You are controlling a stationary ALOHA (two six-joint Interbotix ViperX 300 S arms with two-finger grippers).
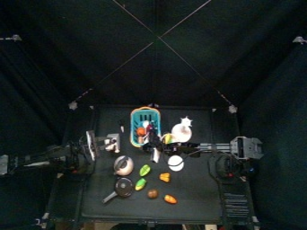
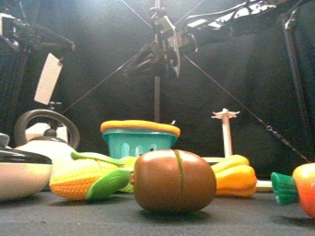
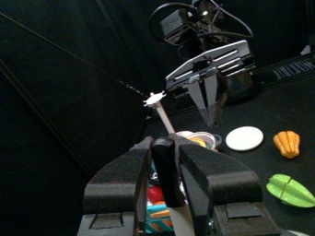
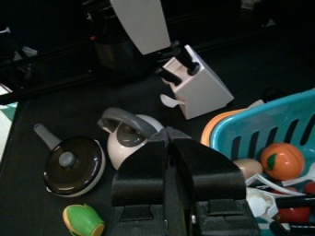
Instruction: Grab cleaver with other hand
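The cleaver [image 2: 50, 78] is a flat pale blade hanging in the air at the left, above the kettle. My left gripper [image 3: 167, 147] is shut on its dark handle, and the blade runs edge-on away from that camera. In the right wrist view the cleaver [image 4: 142, 23] hangs above the white knife block [image 4: 197, 83]. My right gripper [image 4: 172, 138] is shut with nothing in it. It hovers at the front of the basket, apart from the cleaver. From the left wrist, the right gripper [image 3: 209, 115] points down beyond the cleaver's handle.
A teal basket [image 2: 138, 140] of toy food stands at the back centre, with a white star-topped item [image 2: 226, 115] to its right. A black pan [image 4: 68, 166] lies near the kettle. Corn [image 2: 92, 180] and a brown round fruit [image 2: 175, 180] lie along the front edge.
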